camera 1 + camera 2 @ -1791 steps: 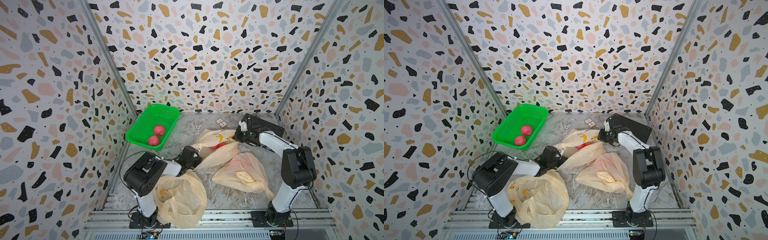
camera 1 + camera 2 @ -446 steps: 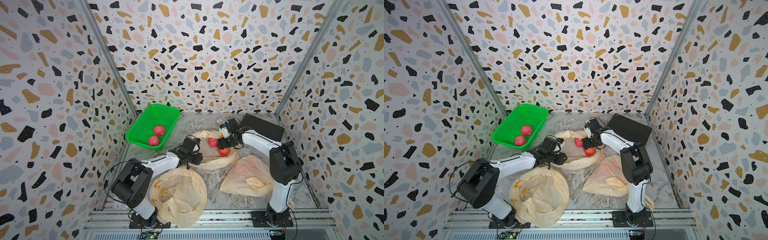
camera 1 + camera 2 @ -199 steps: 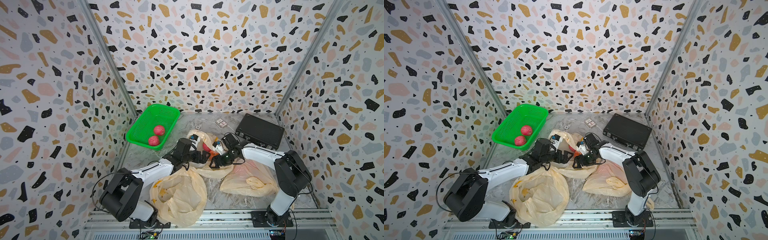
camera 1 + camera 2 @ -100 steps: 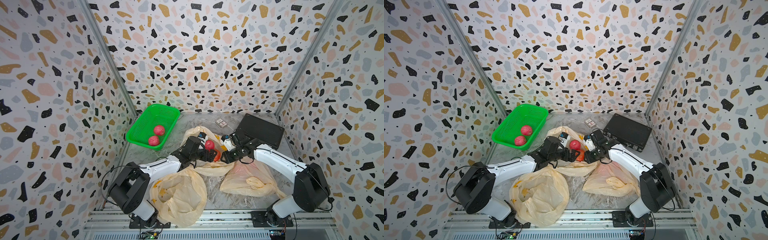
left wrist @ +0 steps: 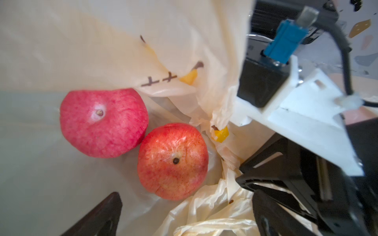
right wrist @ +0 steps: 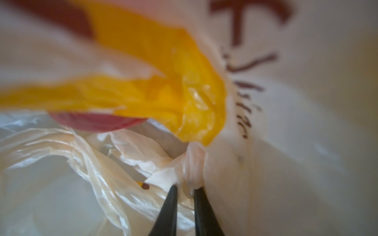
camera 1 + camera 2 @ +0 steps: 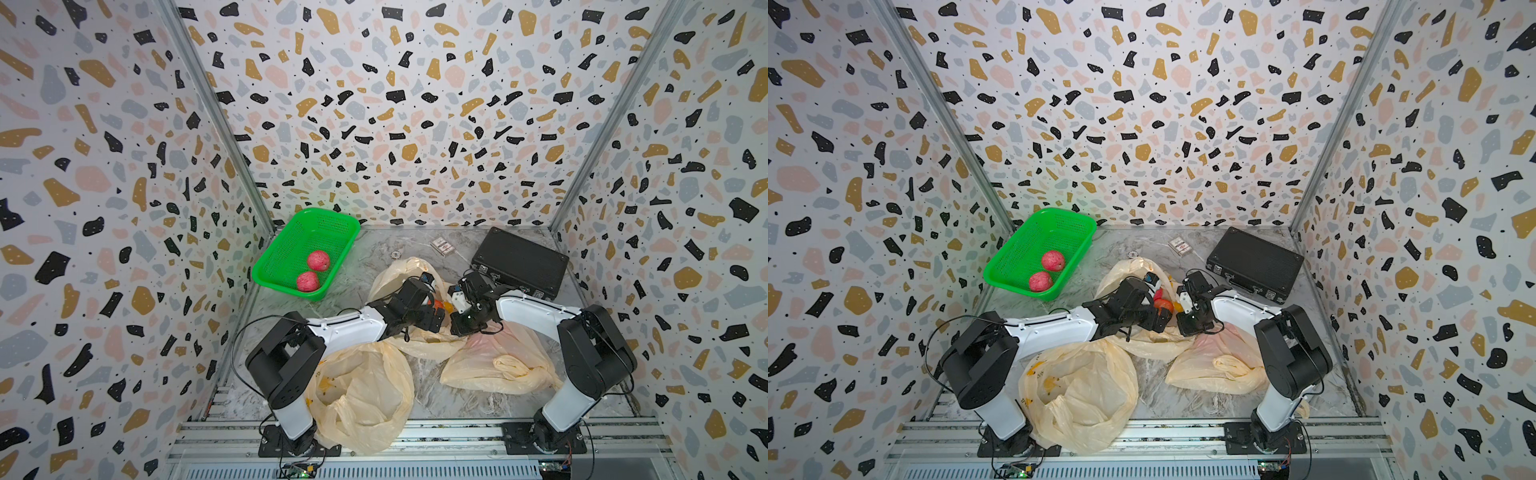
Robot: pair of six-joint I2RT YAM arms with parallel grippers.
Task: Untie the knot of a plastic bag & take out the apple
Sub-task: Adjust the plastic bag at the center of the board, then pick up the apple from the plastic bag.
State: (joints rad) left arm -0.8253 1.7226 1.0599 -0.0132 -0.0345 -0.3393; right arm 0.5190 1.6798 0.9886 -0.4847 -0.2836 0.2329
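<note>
**Item: plastic bag (image 7: 409,270), mouth open, knot undone.** It lies on the desk (image 7: 376,253) just beside the green basket (image 7: 291,253), on the basket's right-hand long side.

**Contents:** two apples, touching. Both show an end-dimple to the left wrist camera. The orange-red apple (image 5: 172,161) is nearer the bag's mouth. The pink-red apple (image 5: 104,122) lies deeper in, toward the basket.

**Left gripper (image 7: 1158,320):** jaws spread wide and holding nothing, poised at the mouth on the side away from the basket. The orange-red apple lies directly ahead of it.

**Right gripper (image 6: 185,190):** jaws almost together, pinching a gathered fold of the bag's rim, farther from the basket than the left.

**Judgement:** the left arm is nearer the fruit and free. Being round, the apple offers no preferred grasp axis. The reach is straight in, with the rim held back.
</note>
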